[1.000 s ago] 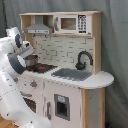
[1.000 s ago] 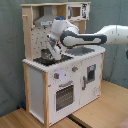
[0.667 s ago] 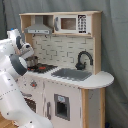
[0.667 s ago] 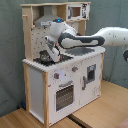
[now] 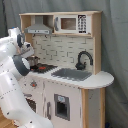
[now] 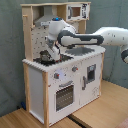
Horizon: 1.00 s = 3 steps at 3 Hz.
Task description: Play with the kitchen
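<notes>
**Arm reaching over the stovetop of the toy kitchen**

In the first exterior view I see the kitchen [image 5: 70, 75] filling the middle of the frame, standing on a wooden floor against a grey curtain [image 5: 114, 45]. Its grey hood [image 5: 39, 30] sits at upper left, a toy microwave [image 5: 72, 23] beside it, and a black faucet [image 5: 83, 60] arches over the sink [image 5: 71, 74]. My arm [image 5: 12, 80] crowds the first exterior view's left, its wrist bent toward the stovetop [image 5: 42, 67]. From here the fingers are hidden.

In the second exterior view the kitchen [image 6: 55, 80] shows its side panel and front, with the oven door [image 6: 64, 95] low and a red knob [image 6: 56, 76] above it. The arm [image 6: 92, 39] comes in from the second exterior view's right, and the gripper [image 6: 50, 53] hangs just over the stovetop [image 6: 49, 59]. I cannot tell whether the jaws are open or closed.
</notes>
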Motion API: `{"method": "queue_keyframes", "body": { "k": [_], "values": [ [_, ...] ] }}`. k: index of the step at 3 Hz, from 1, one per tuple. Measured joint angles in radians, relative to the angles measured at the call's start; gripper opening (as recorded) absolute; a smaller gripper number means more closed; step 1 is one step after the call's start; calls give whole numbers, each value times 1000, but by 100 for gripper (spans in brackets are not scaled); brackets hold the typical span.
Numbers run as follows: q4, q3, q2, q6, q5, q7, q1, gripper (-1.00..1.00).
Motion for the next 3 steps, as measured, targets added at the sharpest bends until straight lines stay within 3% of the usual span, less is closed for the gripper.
{"method": "queue_keyframes", "body": {
  "k": [1,2,3],
  "values": [
    [1,6,-1,-12,0,1,0,-100],
    [1,6,0,-12,0,1,0,100],
    [85,-12,2,-54,-12,-1,0,100]
  ]
}}
